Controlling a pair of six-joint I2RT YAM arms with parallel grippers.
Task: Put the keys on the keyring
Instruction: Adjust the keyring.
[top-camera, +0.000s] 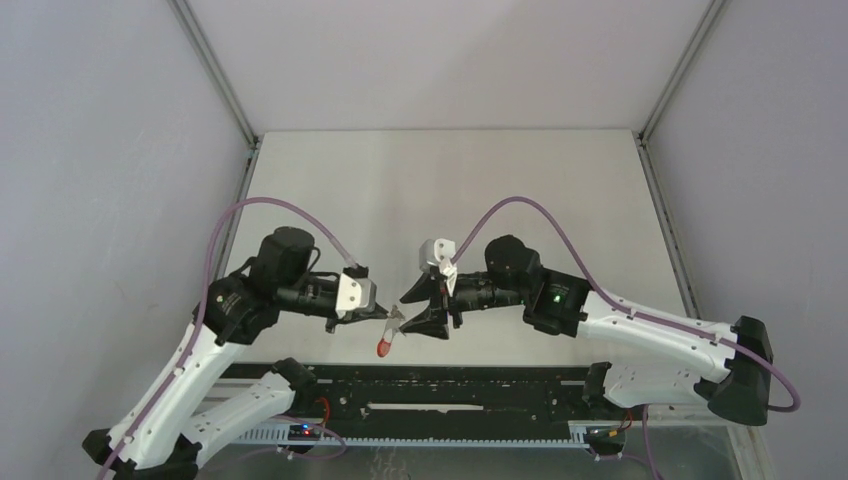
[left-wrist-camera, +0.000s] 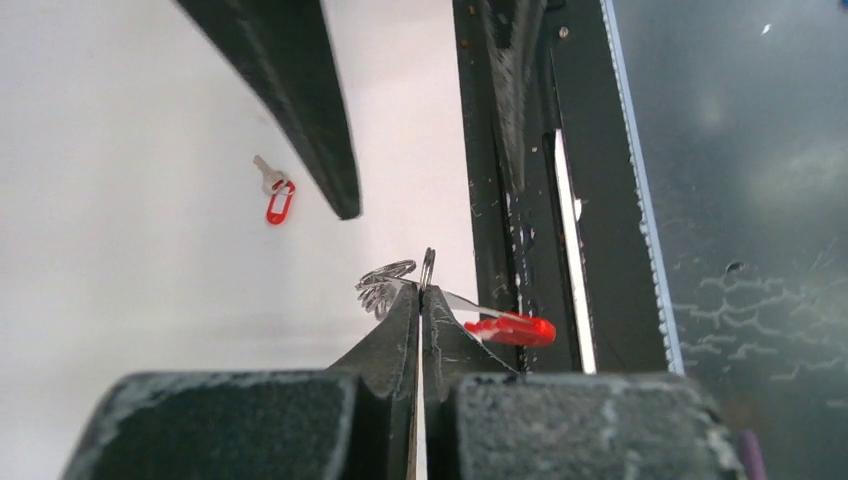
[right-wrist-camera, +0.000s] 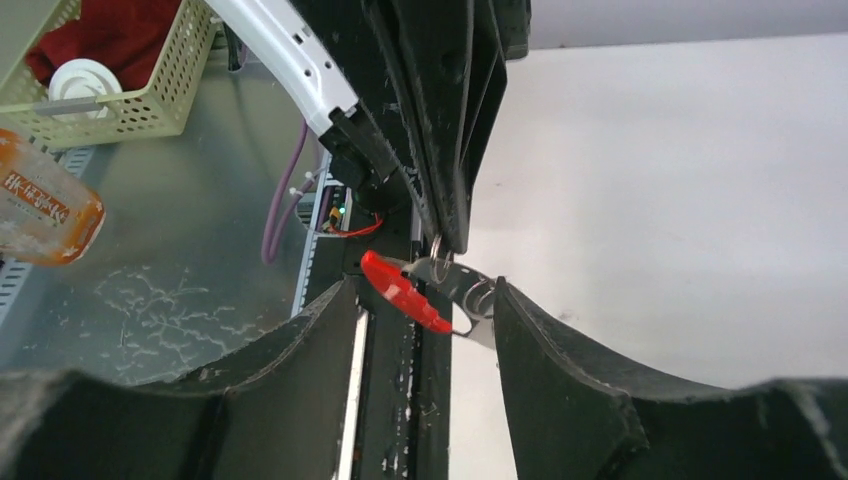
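My left gripper (left-wrist-camera: 421, 292) is shut on the keyring (left-wrist-camera: 428, 266), a thin metal ring that stands edge-on above its tips. Silvery keys (left-wrist-camera: 384, 286) hang off the ring's left side, and a red strap (left-wrist-camera: 512, 328) hangs to the right. In the top view the left gripper (top-camera: 388, 318) holds this bunch near the table's front edge, with the red strap (top-camera: 384, 346) dangling below. My right gripper (right-wrist-camera: 422, 290) is open, one finger either side of the red strap (right-wrist-camera: 404, 290) and a flat key (right-wrist-camera: 466, 290). It grips neither, though the key lies close against its right finger.
A second small key with a red tag (left-wrist-camera: 276, 196) lies on the white table. The black rail (top-camera: 440, 385) runs along the near edge. Off the table beyond the rail stand a green basket (right-wrist-camera: 120, 90) with red cloth and an orange bottle (right-wrist-camera: 40, 210).
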